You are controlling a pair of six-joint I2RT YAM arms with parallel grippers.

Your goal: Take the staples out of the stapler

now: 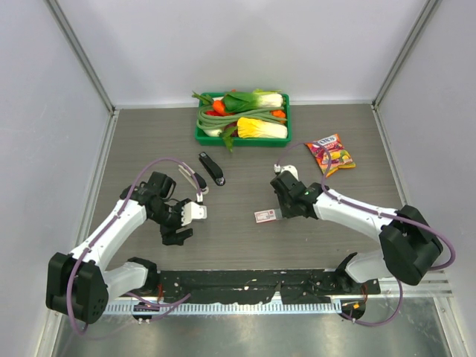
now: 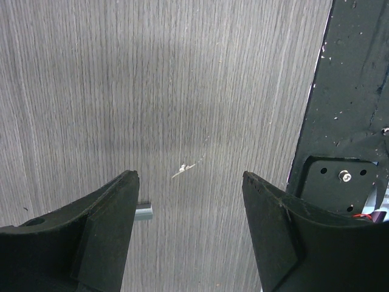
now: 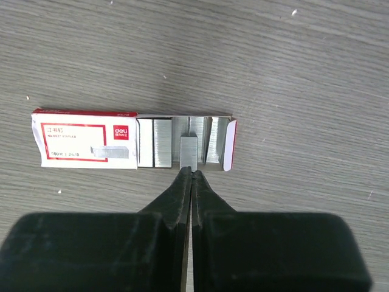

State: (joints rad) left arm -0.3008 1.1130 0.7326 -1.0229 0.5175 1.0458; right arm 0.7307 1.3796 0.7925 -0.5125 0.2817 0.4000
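resting across the pulled-out tray of the red-and-white box (image 3: pixel 85 139), a short strip of staples (image 3: pixel 188 151) meets the tips of the right gripper (image 3: pixel 191 174), whose fingers are pressed together; whether they pinch it i cannot tell. the white stapler (image 1: pixel 195 181) lies farther left on the table (image 1: pixel 238 249), just beside a black stapler (image 1: pixel 212 169), apart from both grippers. the left gripper (image 2: pixel 189 176) hangs over the wood with fingers wide apart, a small grey strip (image 2: pixel 144 211) by one finger.
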